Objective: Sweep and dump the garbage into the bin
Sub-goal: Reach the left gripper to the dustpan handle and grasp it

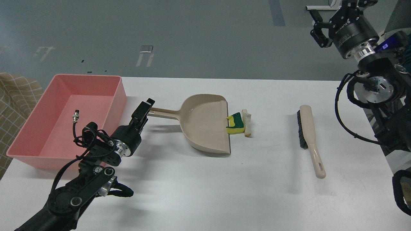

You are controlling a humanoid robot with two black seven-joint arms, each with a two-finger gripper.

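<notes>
The garbage lies on the white table (pixel 224 189): a yellow sponge piece with a green layer (pixel 236 125) and a whitish strip (pixel 246 123), only the sponge touching the mouth of the beige dustpan (pixel 205 125). The pink bin (pixel 117 96) stands at the far left and holds nothing that I can see. My left gripper (pixel 146 108) is at the end of the dustpan's handle and covers its tip; its dark fingers cannot be told apart. My right gripper (pixel 318 27) hangs high at the upper right, away from the table, with its fingers spread and nothing in them.
A beige hand brush with black bristles (pixel 309 134) lies on the table right of the garbage, handle toward me. A checked cloth (pixel 16 93) shows at the left edge beyond the bin. My right arm's thick links (pixel 379 86) fill the right edge.
</notes>
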